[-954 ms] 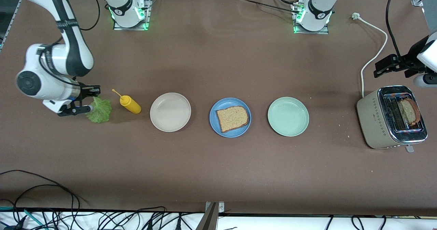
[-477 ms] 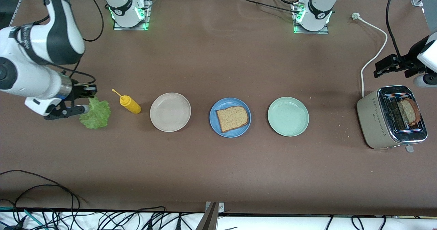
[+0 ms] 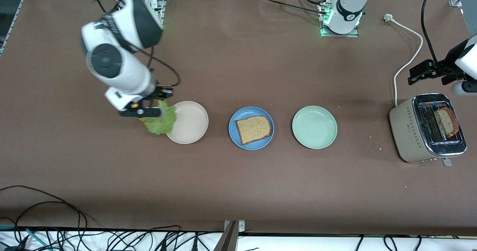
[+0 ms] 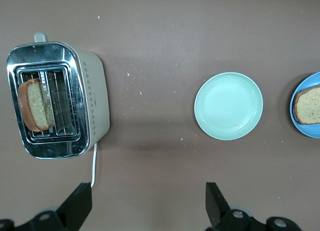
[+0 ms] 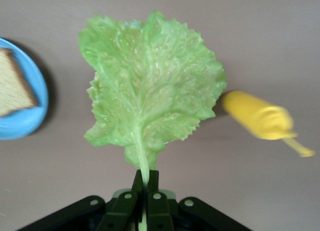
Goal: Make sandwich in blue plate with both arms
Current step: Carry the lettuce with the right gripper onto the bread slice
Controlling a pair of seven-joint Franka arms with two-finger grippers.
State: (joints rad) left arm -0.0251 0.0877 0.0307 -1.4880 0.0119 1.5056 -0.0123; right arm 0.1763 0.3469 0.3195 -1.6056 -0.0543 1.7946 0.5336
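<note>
Green lettuce leaf (image 3: 161, 121) pinched by stem in right gripper (image 5: 145, 182), over cream plate (image 3: 192, 131) rim; thin hold, could slip before blue plate (image 3: 234, 137). Left gripper (image 4: 147, 203) spread wide, empty, waits near toaster (image 3: 410, 131).

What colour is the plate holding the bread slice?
Medium blue; the blue plate under the bread slice shows best in the front view.

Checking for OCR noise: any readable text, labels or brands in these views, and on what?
None readable.
Arm base: a small dark round mark, too small to read.
Toaster: only a dotted diamond pattern on its side, no lettering.
Plates, bread, lettuce and yellow bottle: no print visible.
</note>
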